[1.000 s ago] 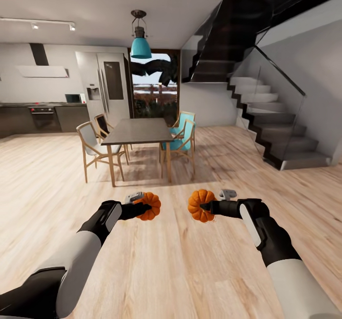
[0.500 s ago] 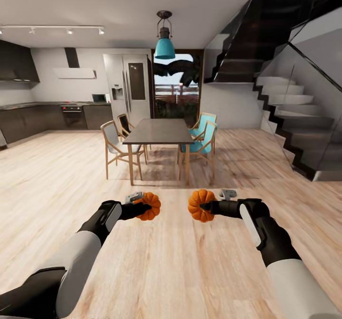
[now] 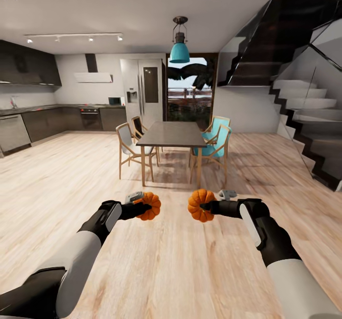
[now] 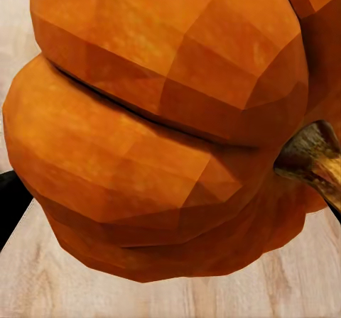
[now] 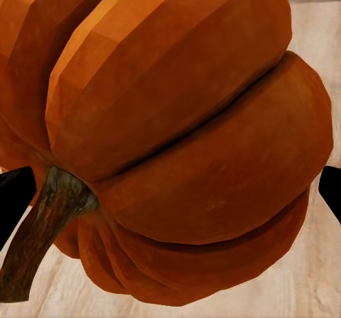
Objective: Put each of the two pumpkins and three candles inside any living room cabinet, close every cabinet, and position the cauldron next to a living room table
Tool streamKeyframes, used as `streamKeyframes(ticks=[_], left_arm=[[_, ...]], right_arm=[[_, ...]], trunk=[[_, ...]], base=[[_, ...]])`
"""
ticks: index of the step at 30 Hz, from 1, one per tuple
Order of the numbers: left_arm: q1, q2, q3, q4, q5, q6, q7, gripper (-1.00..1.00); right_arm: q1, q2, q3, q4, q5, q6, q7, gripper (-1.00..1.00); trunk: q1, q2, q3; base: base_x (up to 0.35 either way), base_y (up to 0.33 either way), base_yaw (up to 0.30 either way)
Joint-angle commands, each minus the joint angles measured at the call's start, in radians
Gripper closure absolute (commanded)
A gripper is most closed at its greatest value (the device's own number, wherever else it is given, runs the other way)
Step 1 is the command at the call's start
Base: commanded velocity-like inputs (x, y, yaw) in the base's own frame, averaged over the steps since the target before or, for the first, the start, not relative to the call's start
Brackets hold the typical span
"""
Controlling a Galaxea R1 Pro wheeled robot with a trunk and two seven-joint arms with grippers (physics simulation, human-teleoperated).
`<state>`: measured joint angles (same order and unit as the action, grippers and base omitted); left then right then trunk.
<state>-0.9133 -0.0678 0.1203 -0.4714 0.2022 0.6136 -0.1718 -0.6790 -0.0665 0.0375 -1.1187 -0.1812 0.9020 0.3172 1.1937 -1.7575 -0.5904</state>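
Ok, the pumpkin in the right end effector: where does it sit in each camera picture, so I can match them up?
Head view: the right-hand pumpkin is just right of centre, held over the wood floor by the right end effector.
Right wrist view: the right-hand pumpkin fills most of the picture, stem toward the lower left corner.
Left wrist view: the orange body there is the other pumpkin, in the left end effector.
Shared landmark: the pale wood floor behind it.

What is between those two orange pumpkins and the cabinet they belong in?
Cannot tell: each gripper, left and right, holds a small orange ribbed pumpkin, facing a dark dining table across bare wooden floor.
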Motion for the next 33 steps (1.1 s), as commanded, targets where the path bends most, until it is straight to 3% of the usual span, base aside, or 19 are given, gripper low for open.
streamKeyframes(ticks=[1,7,19,25,29,33], left_arm=[[-0.001,-0.001,0.007,-0.001,-0.006,0.006,0.000,1.00],[0.000,-0.001,0.007,-0.001,-0.006,0.006,0.000,1.00],[-0.001,-0.001,0.009,-0.001,-0.006,0.006,0.001,1.00],[-0.001,-0.001,0.009,-0.001,-0.006,0.006,0.002,1.00],[-0.001,-0.002,0.010,0.025,-0.004,0.006,0.003,1.00],[-0.001,-0.001,0.010,0.031,-0.004,0.006,0.003,1.00]], right_arm=[[-0.001,-0.001,0.002,-0.001,-0.006,0.005,-0.003,1.00],[0.000,-0.001,0.002,-0.001,-0.006,0.005,-0.003,1.00],[0.000,0.000,0.002,-0.001,-0.006,0.005,-0.004,1.00],[0.000,0.000,0.003,-0.001,-0.005,0.005,-0.006,1.00],[0.000,0.000,0.060,-0.001,-0.004,0.006,-0.008,1.00],[0.000,0.001,0.080,0.000,-0.003,0.006,-0.009,1.00]], trunk=[[0.000,-0.001,0.000],[0.000,-0.001,0.008],[0.000,-0.001,0.016],[0.000,-0.001,0.017],[0.000,-0.001,0.018],[0.000,-0.001,0.018]], base=[[0.000,0.000,0.174],[0.016,0.000,0.174],[0.288,0.000,0.126],[0.054,0.000,0.274],[0.004,0.000,0.282],[0.000,0.000,0.286]])
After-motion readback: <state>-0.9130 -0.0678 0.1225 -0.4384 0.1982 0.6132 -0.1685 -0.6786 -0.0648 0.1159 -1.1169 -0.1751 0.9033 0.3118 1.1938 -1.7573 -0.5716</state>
